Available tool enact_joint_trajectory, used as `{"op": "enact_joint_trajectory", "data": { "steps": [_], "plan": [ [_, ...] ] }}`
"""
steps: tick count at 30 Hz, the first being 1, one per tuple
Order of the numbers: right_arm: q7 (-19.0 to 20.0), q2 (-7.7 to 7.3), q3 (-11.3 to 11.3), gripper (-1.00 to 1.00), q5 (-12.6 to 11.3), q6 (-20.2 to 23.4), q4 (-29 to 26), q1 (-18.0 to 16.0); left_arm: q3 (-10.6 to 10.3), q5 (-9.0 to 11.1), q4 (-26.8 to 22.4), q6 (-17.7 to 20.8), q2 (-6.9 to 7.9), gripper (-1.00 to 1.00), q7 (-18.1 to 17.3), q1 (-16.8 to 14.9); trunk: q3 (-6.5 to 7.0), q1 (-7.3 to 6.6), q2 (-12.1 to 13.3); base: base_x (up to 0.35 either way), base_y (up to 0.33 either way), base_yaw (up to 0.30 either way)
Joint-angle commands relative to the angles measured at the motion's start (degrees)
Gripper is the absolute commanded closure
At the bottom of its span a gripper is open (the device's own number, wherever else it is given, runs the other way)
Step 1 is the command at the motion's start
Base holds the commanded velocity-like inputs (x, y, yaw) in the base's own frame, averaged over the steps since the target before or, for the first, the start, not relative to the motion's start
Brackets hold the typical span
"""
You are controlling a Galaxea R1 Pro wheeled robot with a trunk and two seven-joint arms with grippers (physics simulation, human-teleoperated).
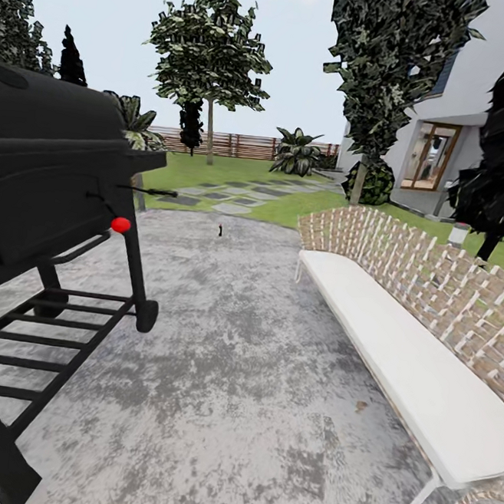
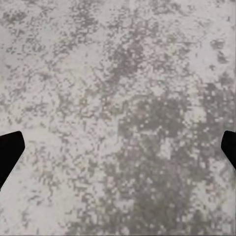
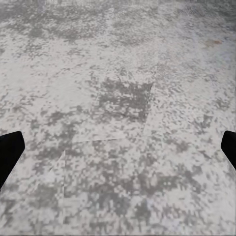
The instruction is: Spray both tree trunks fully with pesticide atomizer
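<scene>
The pesticide atomizer (image 1: 220, 230) is a tiny dark bottle standing far ahead on the grey mottled floor (image 1: 240, 374), near the lawn's edge. Two trees rise beyond it: one (image 1: 210, 136) with a pale trunk on the lawn before the fence, the other (image 1: 358, 187) with a pale trunk by the white house. My left gripper (image 2: 118, 147) hangs open over bare paving, its black fingertips (image 2: 10, 152) at the frame's edges. My right gripper (image 3: 118, 147) is likewise open above the paving, fingertips (image 3: 10, 152) wide apart and nothing between them.
A large black barbecue grill (image 1: 50, 186) on a wheeled frame stands close on the left. A long white-cushioned bench with a woven back (image 1: 404, 351) runs along the right. Between them lies a wide strip of paving leading toward the lawn and stepping stones (image 1: 226, 196).
</scene>
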Motion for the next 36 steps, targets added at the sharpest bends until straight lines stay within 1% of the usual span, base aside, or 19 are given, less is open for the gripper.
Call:
{"op": "enact_joint_trajectory", "data": {
  "steps": [1,4,10,12,36],
  "plan": [
    [0.0,0.02,0.0,-1.0,0.0,0.0,0.1,0.0,0.0,0.0,0.0,0.0,0.0,-1.0,0.0,0.0,0.0,0.0,0.0,0.339,0.0,0.0],
    [0.1,0.03,0.0,-1.0,0.0,0.0,1.1,0.0,0.0,0.0,0.0,0.0,0.0,-1.0,0.0,0.0,0.0,0.0,0.0,0.339,0.0,0.0],
    [-0.1,0.01,-0.1,-1.0,0.0,0.0,8.2,0.0,0.0,0.0,0.0,0.0,0.0,-1.0,0.0,0.0,0.0,0.0,0.0,0.339,0.0,0.0],
    [0.0,-0.03,-0.1,-1.0,0.0,0.0,9.4,0.0,0.0,0.0,0.0,0.0,0.0,-1.0,0.0,0.0,0.0,0.0,0.0,0.339,0.0,0.0],
    [-0.1,0.0,-0.1,-1.0,0.0,0.0,10.0,0.0,0.0,0.0,0.0,0.0,0.0,-1.0,0.0,0.0,0.0,0.0,0.0,0.339,0.0,0.0]
  ]
}}
